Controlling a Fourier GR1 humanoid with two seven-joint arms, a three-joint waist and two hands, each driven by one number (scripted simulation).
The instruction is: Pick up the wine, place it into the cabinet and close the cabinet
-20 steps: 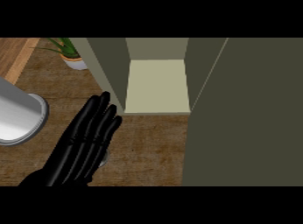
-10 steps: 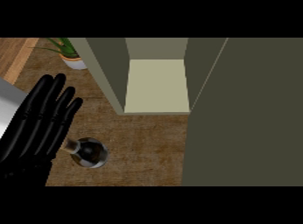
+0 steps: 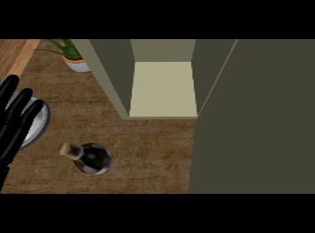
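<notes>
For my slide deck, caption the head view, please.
Left hand open at the left edge, wine upright on the counter, cabinet open.

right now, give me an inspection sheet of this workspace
surface: brown wooden counter top, bare around the bottle
job's things: dark glass wine bottle with a cork standing upright on the counter, untouched; grey-green cabinet open, pale shelf bare, its open door at the view's right
clutter: grey metal round vessel, partly hidden behind the hand; potted green plant at the back
hands: black left hand open, fingers straight, left of the bottle, apart from it; right hand not in view
cables: nothing seen
surroundings: nothing seen
</notes>
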